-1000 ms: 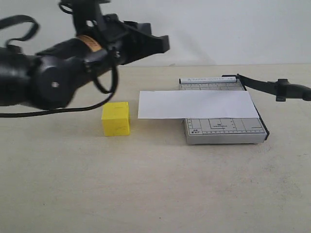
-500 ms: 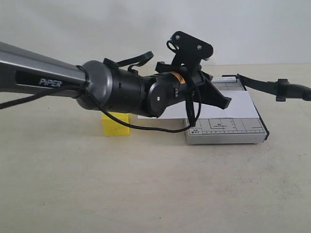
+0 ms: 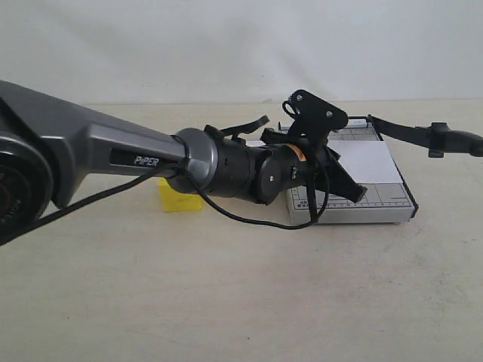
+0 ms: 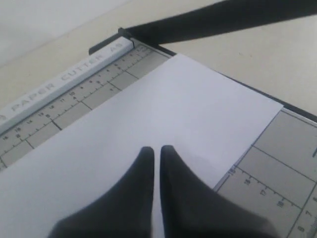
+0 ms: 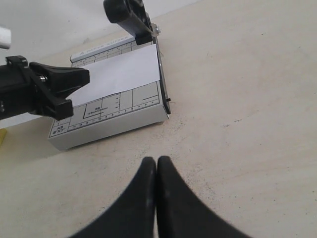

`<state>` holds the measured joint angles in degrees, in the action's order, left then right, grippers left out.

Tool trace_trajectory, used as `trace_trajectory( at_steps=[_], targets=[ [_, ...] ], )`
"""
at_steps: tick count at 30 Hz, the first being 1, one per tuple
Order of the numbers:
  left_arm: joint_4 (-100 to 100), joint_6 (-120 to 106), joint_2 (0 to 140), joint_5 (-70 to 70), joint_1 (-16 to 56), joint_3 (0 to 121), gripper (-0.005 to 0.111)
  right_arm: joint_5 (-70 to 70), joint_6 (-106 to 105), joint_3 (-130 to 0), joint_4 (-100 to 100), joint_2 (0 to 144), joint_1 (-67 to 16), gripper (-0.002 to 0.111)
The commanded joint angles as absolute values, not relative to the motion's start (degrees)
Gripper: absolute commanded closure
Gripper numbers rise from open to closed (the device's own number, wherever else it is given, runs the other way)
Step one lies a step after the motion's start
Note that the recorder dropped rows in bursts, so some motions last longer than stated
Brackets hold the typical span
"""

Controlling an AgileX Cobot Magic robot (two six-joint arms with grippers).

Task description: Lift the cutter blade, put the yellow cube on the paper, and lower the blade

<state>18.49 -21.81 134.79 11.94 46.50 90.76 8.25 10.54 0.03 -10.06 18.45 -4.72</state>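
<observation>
The left hand [image 4: 153,148], fingers pressed together, hovers over the paper [image 4: 148,114] on the cutter base [image 3: 385,205]. The blade [image 3: 407,132] is raised. The yellow cube [image 3: 175,200] sits on the table [image 3: 226,302]. The right hand [image 5: 156,159] is pressed together too.

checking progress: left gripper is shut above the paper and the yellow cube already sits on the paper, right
No: the yellow cube is on the table beside the cutter base, partly behind the left arm, not on the paper, as the exterior view shows. The left gripper is shut above the paper.
</observation>
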Motion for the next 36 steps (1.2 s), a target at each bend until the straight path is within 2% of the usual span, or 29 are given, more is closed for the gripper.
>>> trace_trajectory(
  at_steps=[1, 13, 27, 36],
  targets=[
    [18.2, -21.1, 137.5, 8.1, 46.9, 94.7, 0.102, 8.0, 10.4, 0.0, -10.2, 18.6, -4.6, 0.108],
    [17.2, -21.1, 143.6, 6.8, 50.8, 103.0, 0.102, 7.5, 10.4, 0.0, -10.2, 18.6, -4.6, 0.108],
    [17.2, -21.1, 147.7, 6.7, 51.1, 107.4, 0.102, 7.5, 10.4, 0.0, -10.2, 18.6, -4.6, 0.108],
    [13.8, -21.1, 143.1, 16.1, 51.1, 107.4, 0.102, 7.5, 10.4, 0.0, -10.2, 18.6, -4.6, 0.108]
  ],
)
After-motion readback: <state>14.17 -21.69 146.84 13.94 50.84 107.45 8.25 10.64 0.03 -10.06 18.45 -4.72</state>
